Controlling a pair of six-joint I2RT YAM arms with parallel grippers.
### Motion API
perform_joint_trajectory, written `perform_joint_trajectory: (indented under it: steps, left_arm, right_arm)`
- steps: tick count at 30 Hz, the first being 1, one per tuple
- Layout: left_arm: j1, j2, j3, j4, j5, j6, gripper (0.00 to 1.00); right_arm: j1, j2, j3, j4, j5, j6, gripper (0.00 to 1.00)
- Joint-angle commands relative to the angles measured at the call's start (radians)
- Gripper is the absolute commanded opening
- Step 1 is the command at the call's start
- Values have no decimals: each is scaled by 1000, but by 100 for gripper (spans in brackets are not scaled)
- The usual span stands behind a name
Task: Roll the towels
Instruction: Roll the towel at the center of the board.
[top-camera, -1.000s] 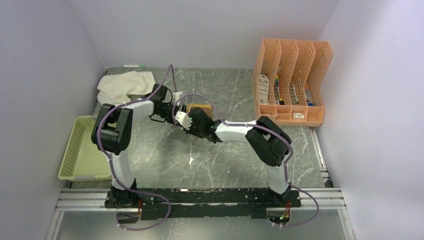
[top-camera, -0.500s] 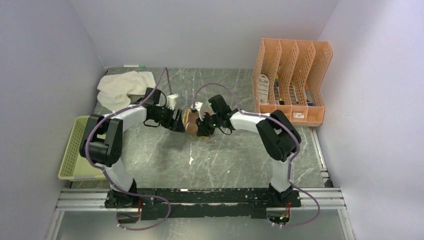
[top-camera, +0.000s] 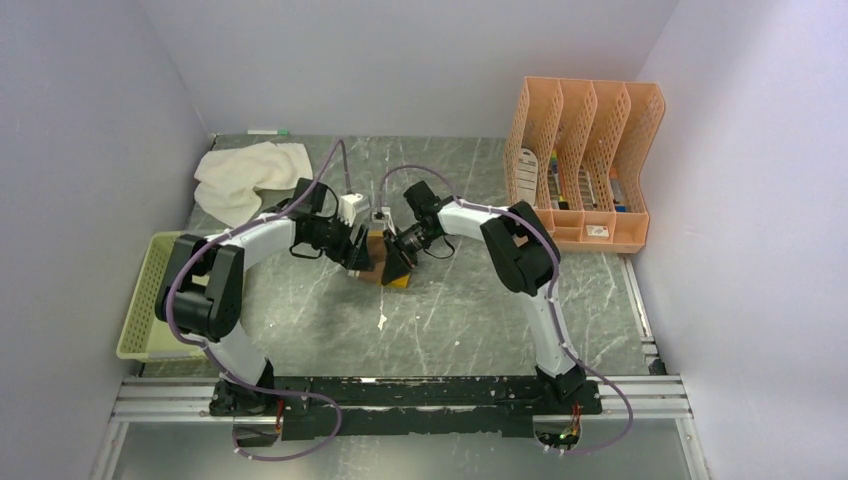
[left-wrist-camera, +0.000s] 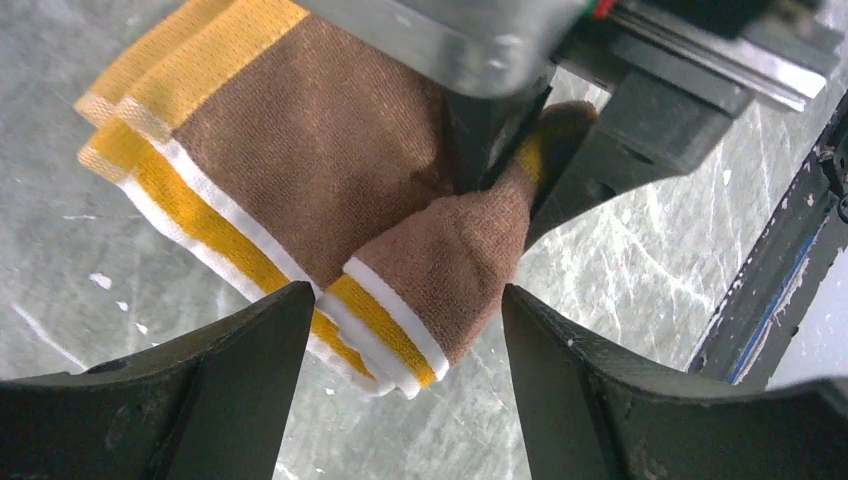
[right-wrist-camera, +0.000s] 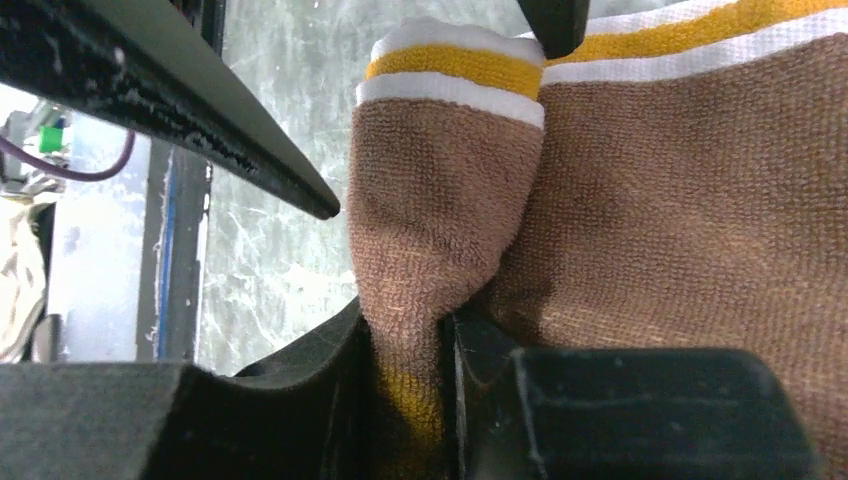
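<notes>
Brown towel (left-wrist-camera: 300, 150): folded flap, striped end pointing at left gripper (left-wrist-camera: 405, 295).

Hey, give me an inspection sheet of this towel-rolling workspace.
Surface: dark marbled table, small white scrap near the middle.
Job's things: brown towel folded mid-table; cream towel crumpled at the far left corner.
Clutter: green basket at the left edge; orange file rack far right.
Tools: left tool open, straddling the towel's folded corner; right tool shut on a pinched fold.
Cables: purple cables loop along both arms.
Surroundings: pale walls on three sides.
</notes>
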Motion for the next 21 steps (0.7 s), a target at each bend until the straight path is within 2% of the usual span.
perform_joint_trajectory:
  steps: [1,6,10,15,18,20,21]
  left_arm:
    - [-4,-43,-32,-13,29,7,82]
    - [-14,-14,-41,-15,9,-10,81]
    - [-24,67,-22,-51,-62,-35,71]
    - [-31,105,-12,-78,-159,-52,70]
    - [-32,118,-16,-88,-202,-62,70]
    - [-32,138,-17,-95,-220,-66,70]
    - [-32,147,-15,-101,-232,-65,70]
  right_arm:
    - [9,86,81,-198,-38,-63,25]
    - [10,152,157,-232,-34,-43,25]
    - [10,148,145,-197,-26,-13,28]
    - [10,69,62,-53,91,88,40]
    - [8,31,56,-24,149,124,48]
    - [9,2,51,4,195,157,65]
    - [7,-23,42,25,223,179,89]
